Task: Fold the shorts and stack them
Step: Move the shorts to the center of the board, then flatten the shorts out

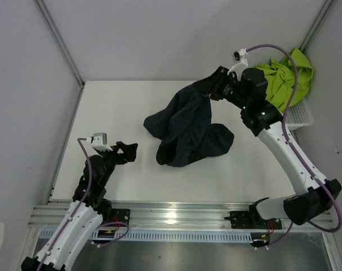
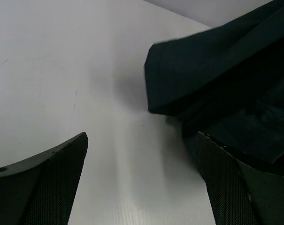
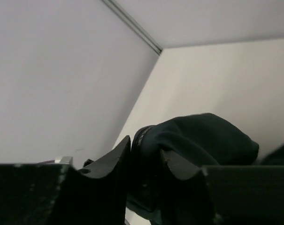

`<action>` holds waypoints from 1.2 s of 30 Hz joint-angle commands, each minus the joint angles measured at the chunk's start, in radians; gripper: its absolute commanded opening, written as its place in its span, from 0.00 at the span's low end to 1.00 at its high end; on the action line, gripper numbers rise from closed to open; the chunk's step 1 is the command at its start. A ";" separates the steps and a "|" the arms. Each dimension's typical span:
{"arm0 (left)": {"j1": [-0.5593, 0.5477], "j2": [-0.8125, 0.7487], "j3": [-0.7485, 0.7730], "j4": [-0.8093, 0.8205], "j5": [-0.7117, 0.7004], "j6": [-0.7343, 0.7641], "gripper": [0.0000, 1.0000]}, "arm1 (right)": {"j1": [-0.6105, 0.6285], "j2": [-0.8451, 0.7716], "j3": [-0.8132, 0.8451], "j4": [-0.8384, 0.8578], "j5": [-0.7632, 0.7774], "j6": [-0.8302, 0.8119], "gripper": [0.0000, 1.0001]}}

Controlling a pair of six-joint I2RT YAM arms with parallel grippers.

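**Shorts, 2 pairs; grippers, 2; basket, 1**

Top view: navy shorts [image 1: 187,132] are heaped left of the basket [image 1: 298,116], and lime shorts [image 1: 284,76] are draped over it. The right gripper [image 1: 213,90] grasps the navy pair's far edge. The left gripper [image 1: 128,151], far left of the basket, is released.

Left wrist: fingers [image 2: 52,178] spread, navy cloth beyond them.

Right wrist: fingers [image 3: 109,173] pinch navy fabric.

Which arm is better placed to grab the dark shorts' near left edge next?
Left arm: its jaws stand open beside the dark shorts; the jaws of the right arm pinch the far edge.
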 commanded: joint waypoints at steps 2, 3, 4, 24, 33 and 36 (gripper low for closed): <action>0.000 0.002 0.002 0.007 -0.004 -0.003 0.98 | -0.064 0.082 -0.041 -0.022 0.008 0.019 0.43; 0.000 0.003 0.007 0.007 -0.003 -0.003 0.98 | -0.095 0.098 -0.061 -0.018 0.014 0.028 0.56; 0.000 0.005 0.008 0.007 0.000 -0.003 0.98 | -0.113 0.117 -0.081 -0.013 0.007 0.035 0.67; 0.000 0.140 0.024 0.065 0.097 0.000 0.99 | 0.306 0.259 -0.259 -0.160 0.390 -0.343 0.67; 0.000 0.114 0.024 0.044 0.075 0.002 0.99 | 0.466 0.421 -0.198 -0.156 0.590 -0.514 0.66; 0.000 0.110 0.025 0.039 0.079 0.000 0.99 | 0.469 0.484 -0.123 -0.208 0.608 -0.529 0.66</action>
